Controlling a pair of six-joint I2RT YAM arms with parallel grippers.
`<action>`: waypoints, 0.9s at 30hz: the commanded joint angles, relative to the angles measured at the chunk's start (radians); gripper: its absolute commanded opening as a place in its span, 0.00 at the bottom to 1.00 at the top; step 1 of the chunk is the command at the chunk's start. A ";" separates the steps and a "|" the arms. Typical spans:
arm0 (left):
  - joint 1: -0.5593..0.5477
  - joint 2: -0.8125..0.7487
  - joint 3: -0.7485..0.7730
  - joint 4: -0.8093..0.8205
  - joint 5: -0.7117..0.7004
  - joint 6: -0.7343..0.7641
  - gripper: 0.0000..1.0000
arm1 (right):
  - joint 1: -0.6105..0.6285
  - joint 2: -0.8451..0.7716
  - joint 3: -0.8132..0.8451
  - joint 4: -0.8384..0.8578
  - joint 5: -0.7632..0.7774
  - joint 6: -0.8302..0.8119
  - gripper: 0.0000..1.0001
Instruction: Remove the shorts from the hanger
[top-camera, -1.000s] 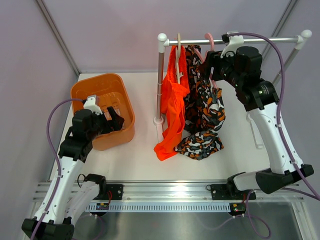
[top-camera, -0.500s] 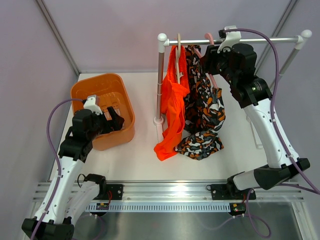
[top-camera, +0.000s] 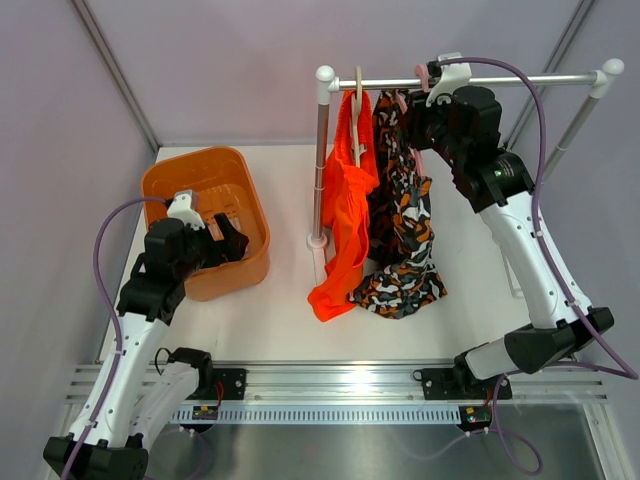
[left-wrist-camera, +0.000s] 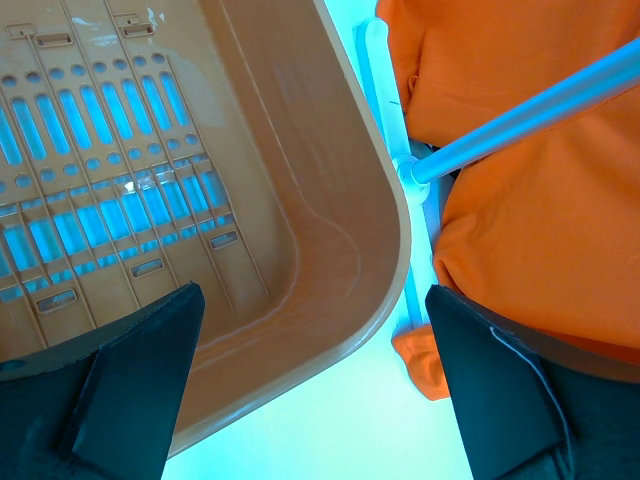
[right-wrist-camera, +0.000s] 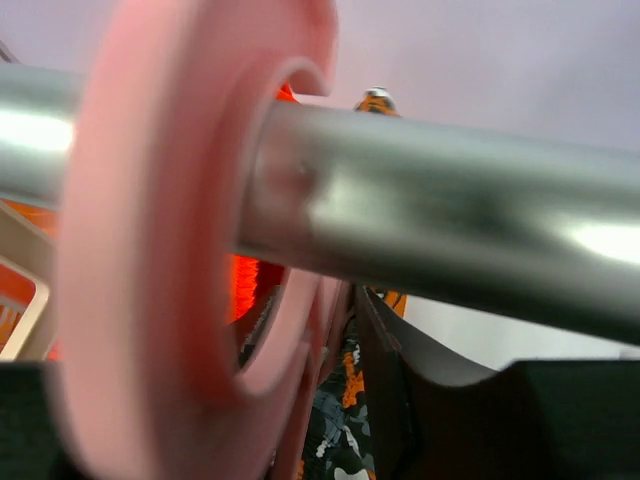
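Both pairs hang from the rail (top-camera: 560, 79) at the back of the surface (top-camera: 270, 310). As far as we can see, nothing has been removed.

The plain orange shorts (top-camera: 345, 200) hang on a pale hanger (top-camera: 357, 85), just beside the rack's left post (top-camera: 320, 170). The camouflage-pattern shorts (top-camera: 405, 230) hang next to them, touching, on a pink hanger (right-wrist-camera: 130, 250). Both hems sit low near the surface, but we cannot tell if they touch it.

The right gripper (top-camera: 415, 112) is raised to the rail at the pink hanger's hook. Its wrist view shows the hook looped round the rail, very close, with dark jaw shapes low on either side. We cannot tell whether the jaws have closed on the hook or merely bracket it. No firm hold is visible.

The left gripper (top-camera: 228, 240) hovers over the orange basket (top-camera: 200, 160), well apart from the rack. Its jaws are spread wide with nothing between them. The basket's slotted floor shows, with no fabric on it.

Our reading is that the task is at its opening step, with the right arm going for the patterned pair's hanger. What is left is to secure the hanger or fabric, work that pair free, then do the same for the orange pair. We guess the basket is the drop spot.
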 joint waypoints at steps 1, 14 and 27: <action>0.004 0.003 0.003 0.039 0.031 0.014 0.99 | 0.015 0.012 0.040 0.002 0.035 -0.014 0.38; 0.004 0.002 0.010 0.061 0.066 0.022 0.99 | 0.025 -0.036 0.081 -0.061 0.069 -0.035 0.00; -0.013 0.014 0.113 0.104 0.158 0.027 0.99 | 0.025 -0.178 0.067 -0.132 0.101 -0.027 0.00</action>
